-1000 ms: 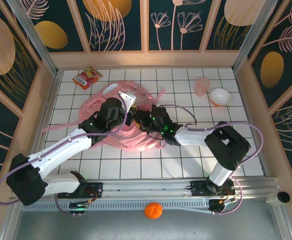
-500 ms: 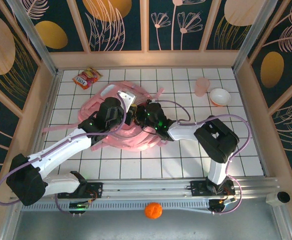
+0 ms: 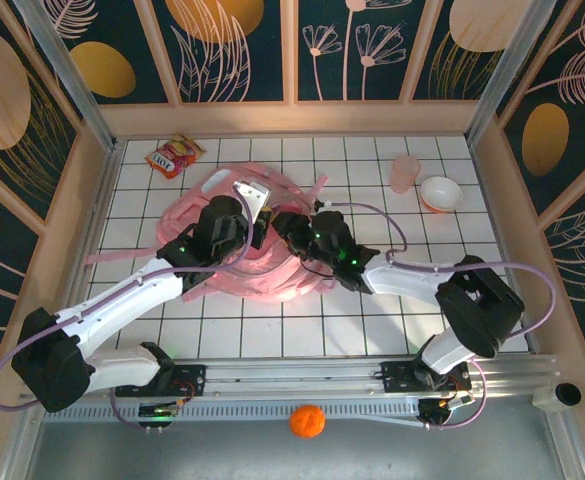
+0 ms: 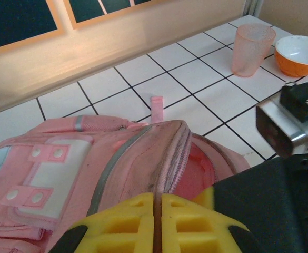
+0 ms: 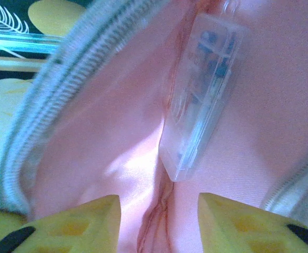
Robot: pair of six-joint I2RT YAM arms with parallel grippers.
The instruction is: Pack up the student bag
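Left gripper (image 4: pixel 157 219) is pinched shut on the bag (image 4: pixel 117 153) at its zip edge. Right gripper (image 5: pixel 159 211) is spread wide inside the bag, with a clear case (image 5: pixel 204 89) at its 12 o'clock. Cup (image 4: pixel 252 48) and bowl (image 4: pixel 301 52) sit at the bag's 2 o'clock.

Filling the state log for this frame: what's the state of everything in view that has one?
student bag: lying on table, main zip open
left claw: shut on bag's zip rim
right claw: open, inside bag
clear case: inside bag, ungripped
cup: upright
bowl: upright, empty
snack packet: lying flat

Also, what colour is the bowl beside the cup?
Orange outside, white inside; bowl clearest in left wrist view.
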